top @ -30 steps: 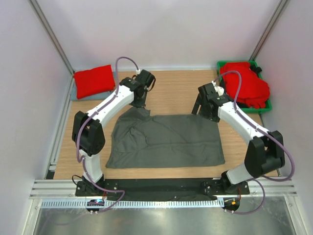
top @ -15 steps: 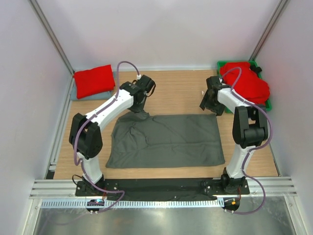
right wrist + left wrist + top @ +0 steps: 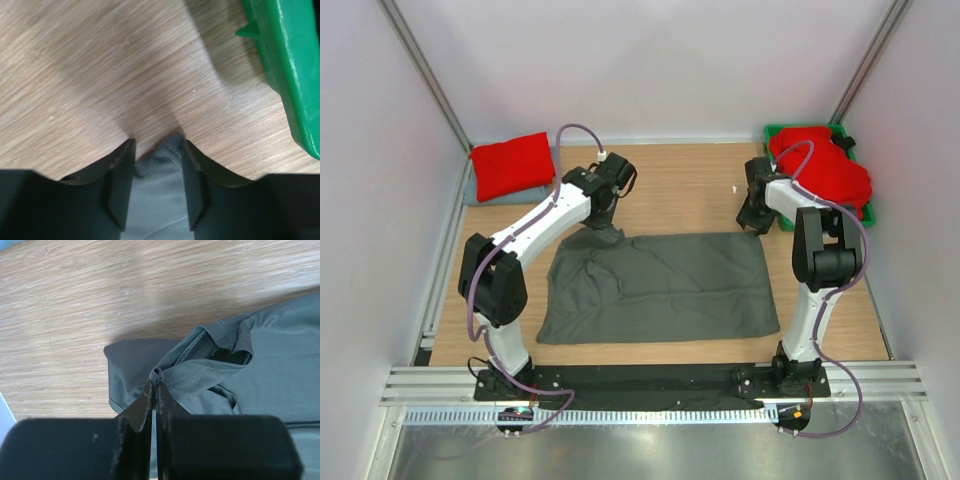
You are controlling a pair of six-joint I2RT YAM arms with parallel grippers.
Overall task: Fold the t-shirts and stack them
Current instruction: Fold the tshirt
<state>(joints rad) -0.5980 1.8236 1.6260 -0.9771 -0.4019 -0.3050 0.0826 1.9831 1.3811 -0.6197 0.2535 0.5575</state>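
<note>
Left fingers (image 3: 139, 416) pinched shut, right fingers (image 3: 119, 172) spread apart, pointing downward.

Green plastic bin (image 3: 287, 60) at wooden table's (image 3: 690, 180) far right corner

Charcoal t-shirt (image 3: 660, 290), red t-shirts (image 3: 512, 165), green bin (image 3: 282, 65).

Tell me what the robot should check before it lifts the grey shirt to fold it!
1. Is the left gripper shut on the dark grey t-shirt? Ok, it pinches a corner.
2. Is a shirt corner between the fingers of the right gripper? Ok.
3. Is the right gripper pinching the cloth? Not ok, its jaws stand apart.
4. Is the green bin apart from the right gripper? Ok.
5. Is the shirt smooth? Not ok, its left side is wrinkled.
</note>
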